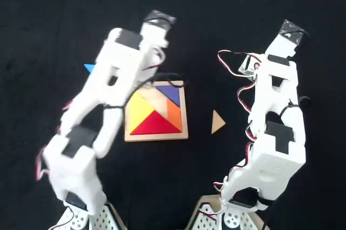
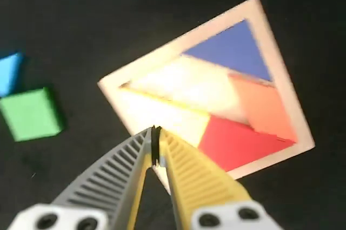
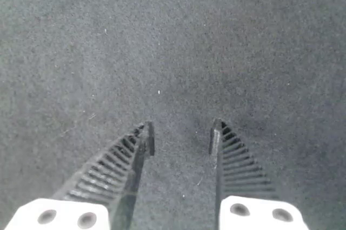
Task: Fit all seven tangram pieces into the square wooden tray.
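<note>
Black cloth [image 1: 43, 24] covers the table, and two white arms take up much of it. The left arm [image 1: 108, 89] leans across the 9 o'clock side of the wooden tray [image 1: 156, 137], and the right arm [image 1: 275, 116] stands well apart at 3 o'clock. The tray sits mid-table holding a yellow triangle [image 1: 139, 110], a red triangle [image 1: 156, 124], an orange piece [image 1: 174, 113] and a dark blue triangle [image 1: 170, 93]. A pale patch [image 1: 155, 98] between them looks like bare floor. Loose on the cloth are a tan triangle [image 1: 218, 122] at 3 o'clock of the tray, and a green square [image 2: 31, 113] just beside a light blue piece [image 1: 89, 68] near 10 o'clock. The left claw [image 2: 155, 146] is pinched together with nothing in it, over the tray's rim beside the yellow triangle. The right claw [image 3: 181, 138] is partly open over bare cloth. The risk, as I judge it, is that the closed claw so near the rim could shove the tray or dislodge seated pieces. Thin, flat pieces on cloth may also slip from a pinch.
</note>
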`<act>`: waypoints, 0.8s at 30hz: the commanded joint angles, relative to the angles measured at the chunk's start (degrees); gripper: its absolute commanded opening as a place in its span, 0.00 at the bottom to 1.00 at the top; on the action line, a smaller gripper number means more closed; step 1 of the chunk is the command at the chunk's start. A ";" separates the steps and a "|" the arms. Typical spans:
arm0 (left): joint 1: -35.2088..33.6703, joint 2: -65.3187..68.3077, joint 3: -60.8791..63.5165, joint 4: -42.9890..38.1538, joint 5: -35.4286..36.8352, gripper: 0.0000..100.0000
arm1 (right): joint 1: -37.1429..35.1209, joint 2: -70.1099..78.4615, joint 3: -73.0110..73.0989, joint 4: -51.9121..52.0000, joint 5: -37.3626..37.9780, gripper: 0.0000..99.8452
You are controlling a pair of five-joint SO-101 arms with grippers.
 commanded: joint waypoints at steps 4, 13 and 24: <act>-12.09 -31.03 29.85 -17.41 1.49 0.04 | -1.49 -0.13 -2.33 -0.97 -0.18 0.18; -27.91 -49.41 75.03 -73.67 12.13 0.04 | -3.25 1.54 -2.86 -0.88 -0.18 0.18; -22.90 -45.54 86.99 -99.52 -1.23 0.04 | -15.21 4.35 -2.77 -0.70 9.85 0.18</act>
